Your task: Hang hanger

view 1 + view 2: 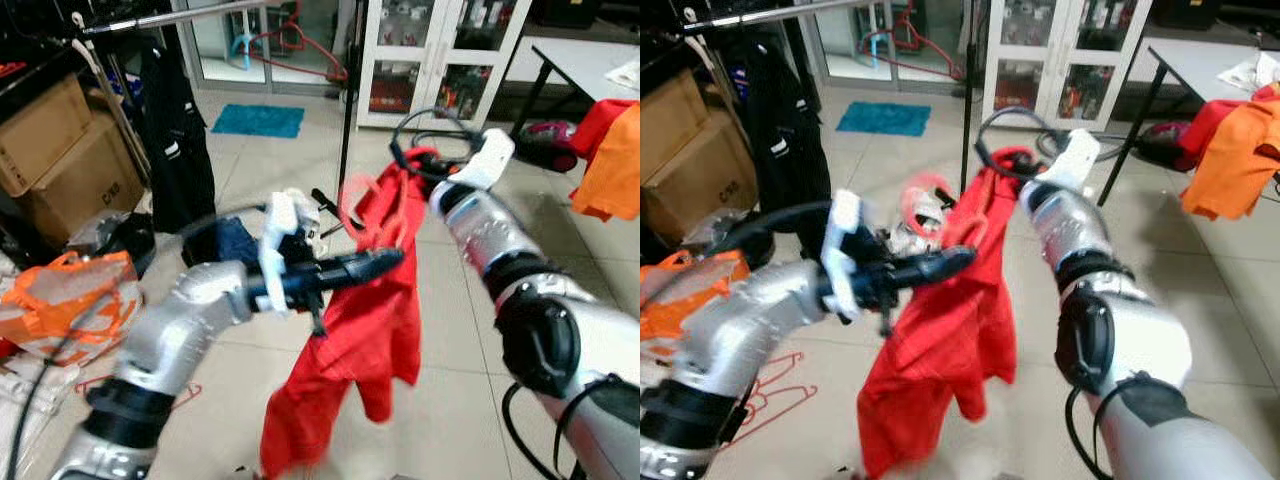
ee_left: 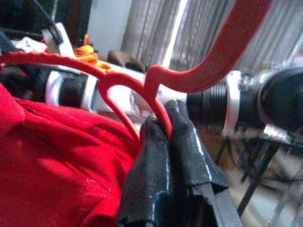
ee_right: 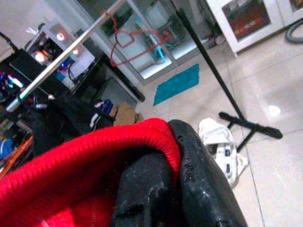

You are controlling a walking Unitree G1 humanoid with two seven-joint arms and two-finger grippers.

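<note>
Holding: your left gripper (image 2: 161, 137) is pinched tight on the red hanger (image 2: 156, 85).
Right gripper (image 3: 165, 189): clamped onto the red shirt (image 1: 350, 330).

A lab-like workroom: tiled floor (image 1: 450, 390), glass-door cabinets (image 1: 440, 60), cardboard boxes (image 1: 60, 150), clothes rail (image 1: 170, 17).

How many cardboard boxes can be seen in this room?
2. The upper cardboard box lies above the lower cardboard box, both at the robot's far left; others may be hidden.
</note>
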